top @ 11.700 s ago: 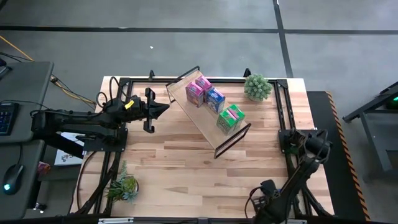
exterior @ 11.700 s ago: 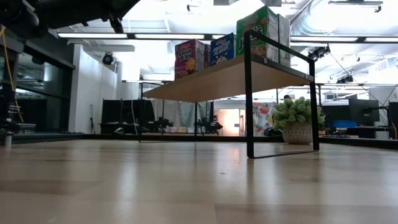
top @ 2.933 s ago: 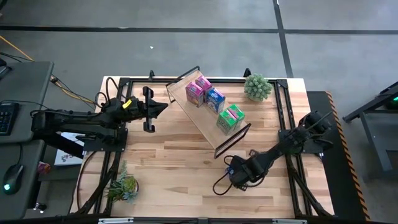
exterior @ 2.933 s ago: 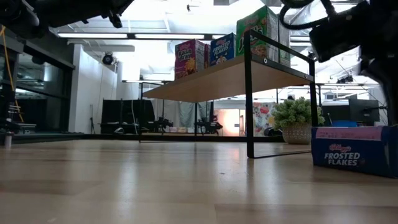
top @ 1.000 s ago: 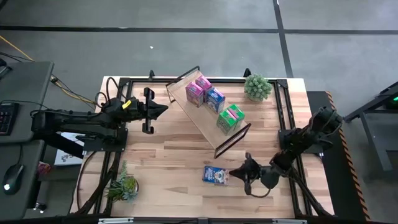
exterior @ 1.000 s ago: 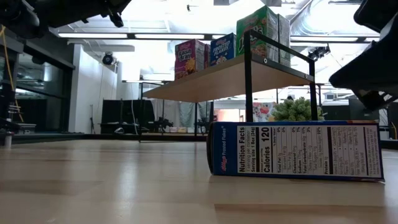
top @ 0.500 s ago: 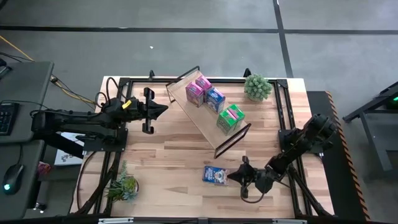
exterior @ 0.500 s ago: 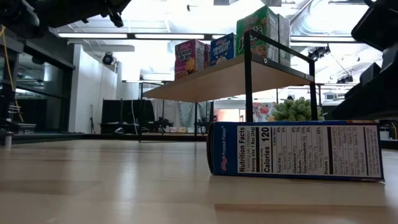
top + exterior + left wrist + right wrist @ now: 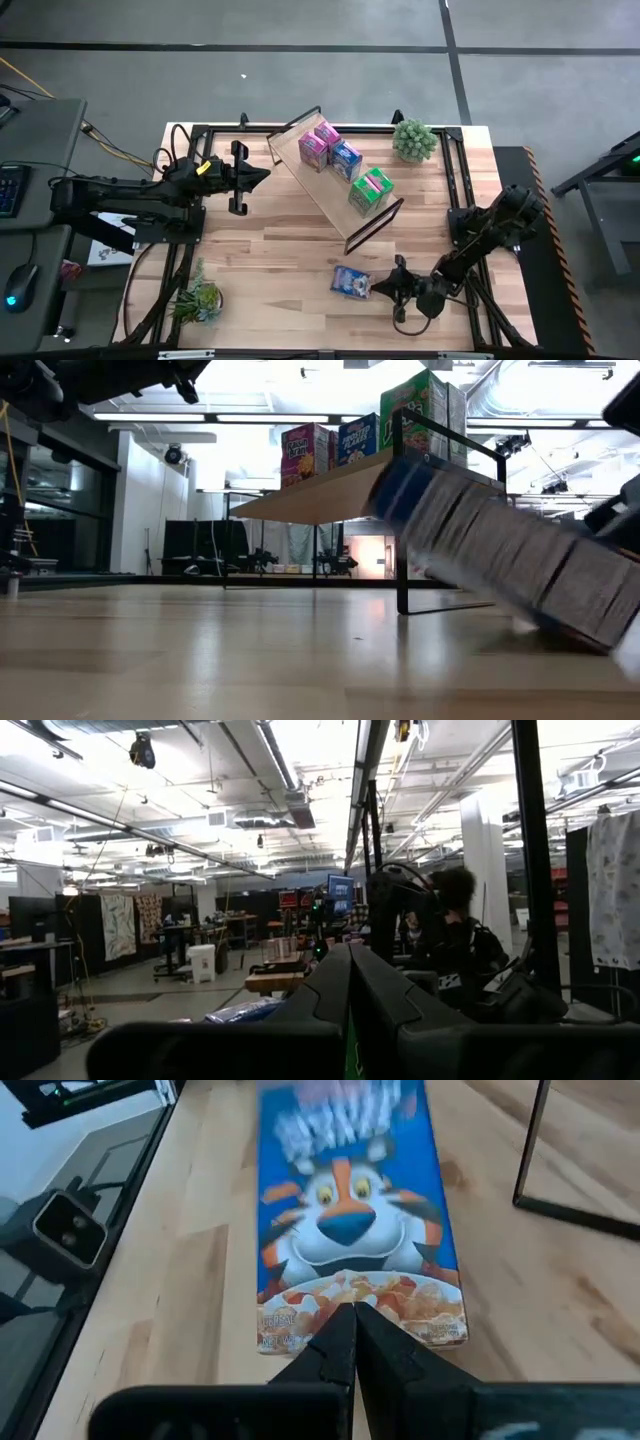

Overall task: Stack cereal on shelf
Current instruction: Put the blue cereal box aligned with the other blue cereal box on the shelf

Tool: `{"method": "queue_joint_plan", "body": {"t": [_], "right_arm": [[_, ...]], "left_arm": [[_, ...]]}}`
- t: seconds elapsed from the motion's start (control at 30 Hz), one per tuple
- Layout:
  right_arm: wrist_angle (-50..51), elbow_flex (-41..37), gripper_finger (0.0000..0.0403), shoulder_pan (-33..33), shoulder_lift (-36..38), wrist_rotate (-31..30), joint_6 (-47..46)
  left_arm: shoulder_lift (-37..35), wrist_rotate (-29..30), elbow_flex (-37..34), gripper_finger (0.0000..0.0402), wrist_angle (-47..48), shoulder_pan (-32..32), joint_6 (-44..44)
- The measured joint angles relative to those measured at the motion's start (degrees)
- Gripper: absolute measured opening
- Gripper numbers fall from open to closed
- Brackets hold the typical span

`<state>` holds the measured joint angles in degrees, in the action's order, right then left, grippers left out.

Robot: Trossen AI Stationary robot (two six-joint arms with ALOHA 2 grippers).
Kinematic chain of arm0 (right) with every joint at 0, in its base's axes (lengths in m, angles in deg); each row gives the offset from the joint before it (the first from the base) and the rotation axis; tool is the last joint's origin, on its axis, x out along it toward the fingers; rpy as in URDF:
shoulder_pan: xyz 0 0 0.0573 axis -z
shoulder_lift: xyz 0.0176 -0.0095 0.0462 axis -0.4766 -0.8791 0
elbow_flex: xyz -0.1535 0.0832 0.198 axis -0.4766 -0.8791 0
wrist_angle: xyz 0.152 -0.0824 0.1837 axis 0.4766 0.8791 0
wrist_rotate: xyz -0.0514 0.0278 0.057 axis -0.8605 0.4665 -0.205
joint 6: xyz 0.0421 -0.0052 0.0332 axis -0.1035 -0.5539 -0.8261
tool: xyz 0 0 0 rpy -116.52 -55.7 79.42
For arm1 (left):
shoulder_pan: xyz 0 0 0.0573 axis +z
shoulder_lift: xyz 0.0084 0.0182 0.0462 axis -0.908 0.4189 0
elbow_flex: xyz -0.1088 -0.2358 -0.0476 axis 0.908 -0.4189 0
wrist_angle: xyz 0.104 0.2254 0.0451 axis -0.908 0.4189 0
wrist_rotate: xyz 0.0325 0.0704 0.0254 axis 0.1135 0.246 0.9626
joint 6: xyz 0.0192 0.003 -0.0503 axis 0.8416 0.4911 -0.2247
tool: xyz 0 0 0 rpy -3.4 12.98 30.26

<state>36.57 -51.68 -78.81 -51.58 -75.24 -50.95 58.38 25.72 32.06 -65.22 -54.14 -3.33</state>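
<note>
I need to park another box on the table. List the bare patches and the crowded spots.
Bare: the tabletop between the shelf and the near plant, in front of the left gripper. Crowded: the blue cereal box with the right gripper beside it, and the shelf, which carries several boxes.

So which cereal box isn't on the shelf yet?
The blue Frosted Flakes box, on the tabletop beside the right gripper; the pink, blue and green boxes stand on the shelf.
</note>
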Motion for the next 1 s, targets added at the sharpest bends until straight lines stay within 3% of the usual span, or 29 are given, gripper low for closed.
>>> {"method": "queue_joint_plan", "body": {"t": [0.6,0.73,0.83,1.0], "right_arm": [[2.5,-0.1,0.0,-1.2,-0.1,0.0,-3.1],[3.6,-0.1,0.0,-1.2,2.1,3.9,-4.4],[9.8,-0.1,0.0,-1.2,8.1,9.6,-9.4],[32.7,2.4,0.0,-1.2,21.9,14.0,-21.9]], "left_arm": [[0.0,0.0,0.0,0.0,0.0,0.0,0.0],[0.0,0.0,0.0,0.0,0.0,0.0,0.0],[0.0,0.0,0.0,0.0,0.0,0.0,0.0],[0.0,0.0,0.0,0.0,-0.1,0.0,0.0]]}}
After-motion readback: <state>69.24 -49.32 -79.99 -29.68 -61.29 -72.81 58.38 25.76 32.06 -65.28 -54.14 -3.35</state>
